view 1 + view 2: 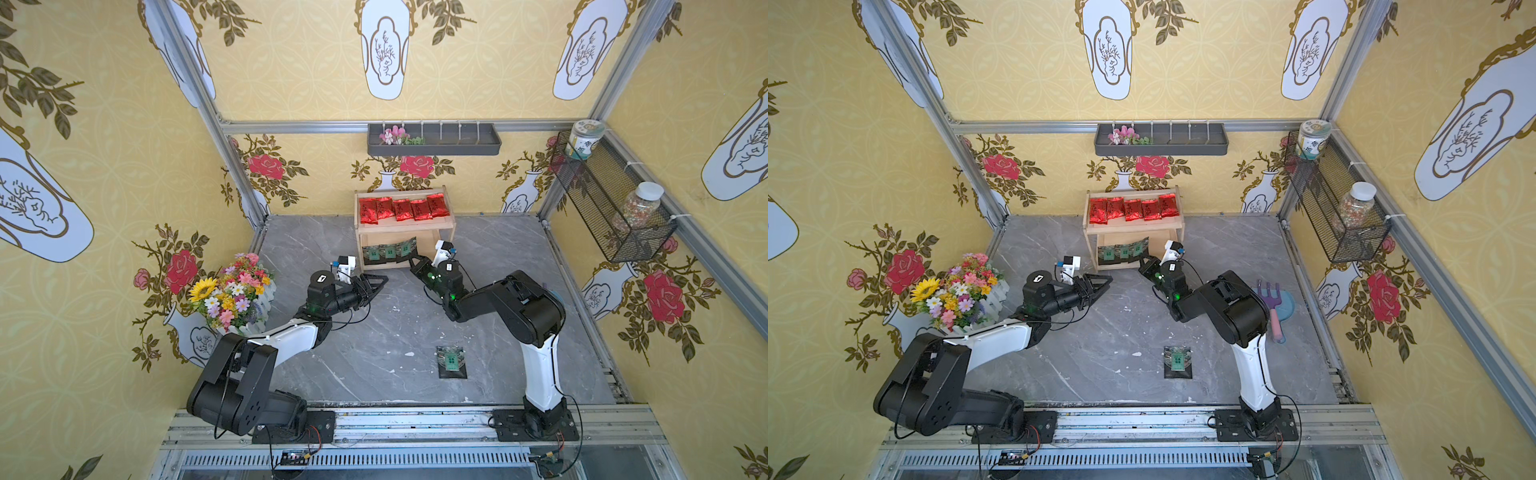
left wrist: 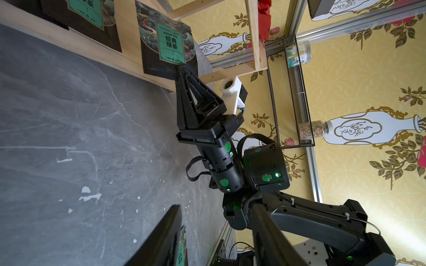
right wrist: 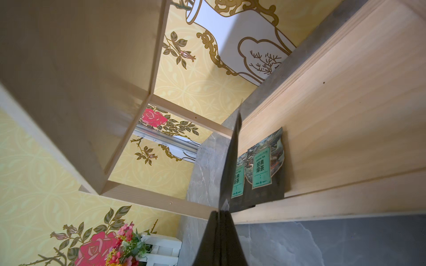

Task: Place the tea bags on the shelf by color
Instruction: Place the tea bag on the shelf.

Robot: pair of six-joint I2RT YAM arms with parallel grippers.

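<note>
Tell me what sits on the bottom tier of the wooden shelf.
Two black tea bags lie there; a third bag, tilted, is pinched in the fingers of the right gripper. The top tier covers the back of it.

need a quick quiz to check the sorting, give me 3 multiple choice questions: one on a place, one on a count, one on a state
1. Where is the loose black tea bag? A) on the grey table B) in the wire basket C) in the wall tray
2. How many red tea bags lie on the wooden shelf's top tier? A) three B) five C) seven
3. The right gripper is: A) open, empty B) shut on a black tea bag at the lower tier C) shut on a red one

Answers: 1 A, it lies flat between the arms; 2 B, five in a row; 3 B, its tips pinch the bag's edge.
</note>
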